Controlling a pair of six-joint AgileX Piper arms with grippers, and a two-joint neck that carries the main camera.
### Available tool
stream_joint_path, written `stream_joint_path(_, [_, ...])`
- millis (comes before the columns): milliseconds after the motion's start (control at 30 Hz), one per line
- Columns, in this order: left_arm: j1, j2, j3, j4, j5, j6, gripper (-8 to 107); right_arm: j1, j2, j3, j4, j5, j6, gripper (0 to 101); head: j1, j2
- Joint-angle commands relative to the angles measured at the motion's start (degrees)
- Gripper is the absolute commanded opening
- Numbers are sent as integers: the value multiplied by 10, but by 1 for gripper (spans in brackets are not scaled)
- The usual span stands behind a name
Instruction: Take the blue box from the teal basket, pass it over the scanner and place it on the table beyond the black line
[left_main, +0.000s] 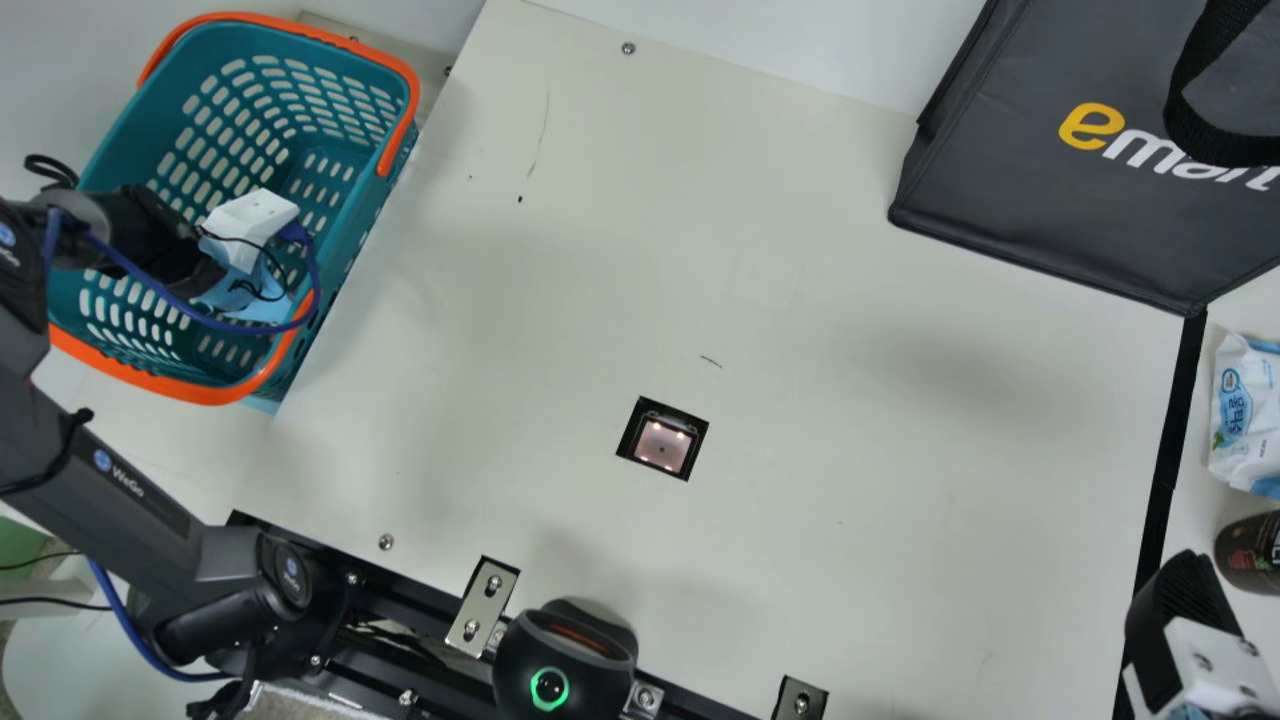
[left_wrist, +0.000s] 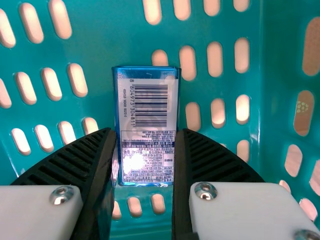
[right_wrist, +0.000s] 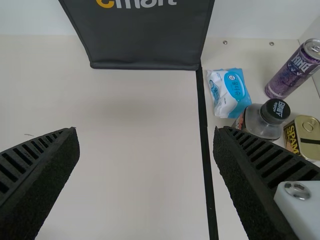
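Jaws of the left gripper are closed to the width of one blue box, with one finger set against each long side, down inside the one teal basket! Over at the right gripper, two jaws are spread wide, nothing held, above the bench near the single black line. Beyond that line, four goods are counted: one wipes pack, one jar, one purple can, one tin. One scanner is set into the bench; one dark bag is stood with a corner at the line's end.
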Motion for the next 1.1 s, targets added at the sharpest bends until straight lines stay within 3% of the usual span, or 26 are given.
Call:
stream_joint_path(0, [1,1,-1,-2,0,1,-8,0,0,0,0,0,0,95,-17,1])
stream_joint_path(500, [11,-19,-21,-11,23,-39,-8,0,0,0,0,1,0,95,-17,1])
stream_joint_path(1067, [8,-38,-17,-13,24,-49,49,0,0,0,0,1,0,95,-17,1])
